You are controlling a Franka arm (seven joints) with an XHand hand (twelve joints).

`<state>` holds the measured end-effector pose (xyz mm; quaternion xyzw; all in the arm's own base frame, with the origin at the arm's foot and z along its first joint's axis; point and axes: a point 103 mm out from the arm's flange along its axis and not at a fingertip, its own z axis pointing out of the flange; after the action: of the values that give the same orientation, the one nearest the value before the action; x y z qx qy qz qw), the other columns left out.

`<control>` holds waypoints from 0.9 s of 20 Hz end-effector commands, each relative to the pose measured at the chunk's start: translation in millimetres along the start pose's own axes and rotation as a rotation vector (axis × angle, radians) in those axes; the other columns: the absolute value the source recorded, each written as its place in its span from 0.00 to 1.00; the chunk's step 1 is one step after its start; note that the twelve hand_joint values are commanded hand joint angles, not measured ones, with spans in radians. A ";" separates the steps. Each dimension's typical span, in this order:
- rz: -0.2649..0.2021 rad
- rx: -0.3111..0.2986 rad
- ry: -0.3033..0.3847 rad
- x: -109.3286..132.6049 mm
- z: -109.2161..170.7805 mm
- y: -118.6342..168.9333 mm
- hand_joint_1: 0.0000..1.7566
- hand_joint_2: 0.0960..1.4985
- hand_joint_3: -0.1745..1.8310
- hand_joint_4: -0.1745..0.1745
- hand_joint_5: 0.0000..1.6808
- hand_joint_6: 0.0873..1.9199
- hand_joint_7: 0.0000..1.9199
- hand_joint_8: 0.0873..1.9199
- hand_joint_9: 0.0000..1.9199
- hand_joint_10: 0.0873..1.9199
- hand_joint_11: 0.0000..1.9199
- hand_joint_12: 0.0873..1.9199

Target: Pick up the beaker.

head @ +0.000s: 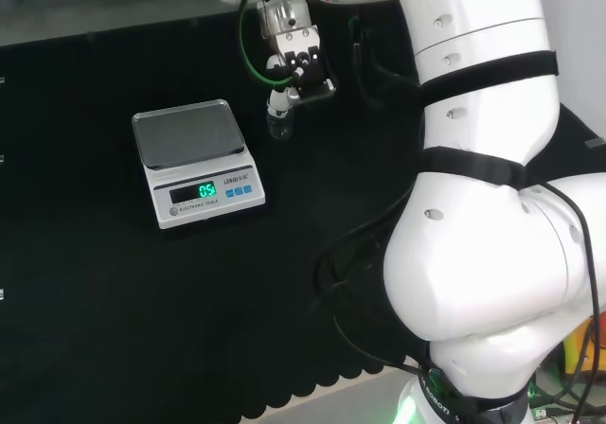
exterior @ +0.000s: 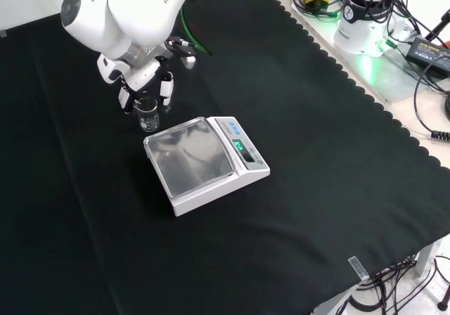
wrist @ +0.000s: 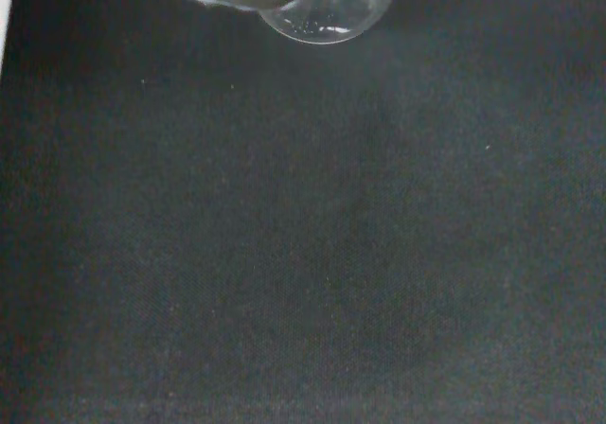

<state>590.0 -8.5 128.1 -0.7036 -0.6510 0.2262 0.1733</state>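
Scale [head: 194, 164]: left of centre on the bench [head: 85, 301] in head view, pan bare.
Beaker [head: 278, 123]: small, clear glass, upright, right of scale. Likely light, rigid, slippery, breakable; best taken by the side wall below the rim.
Hand [head: 295, 64]: directly above beaker, fingers [exterior: 166, 90] straddling it; actual grip not discernible.

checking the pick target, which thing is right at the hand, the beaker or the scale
The small clear glass beaker, between the fingers of the hand; the white scale sits apart, untouched.
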 end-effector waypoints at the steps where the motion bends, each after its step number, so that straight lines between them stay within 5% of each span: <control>1: 0.011 -0.015 -0.018 5.9 -19.4 -22.1 0.57 0.59 0.39 0.00 0.29 0.41 0.29 0.36 0.47 0.25 0.54 0.48; 18: 0.045 -0.038 -0.059 34.3 -72.2 -72.4 0.57 0.58 0.39 0.00 0.28 0.41 0.28 0.37 0.46 0.25 0.54 0.47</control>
<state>576.3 24.3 209.2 -0.7145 -0.6460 0.2275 0.1431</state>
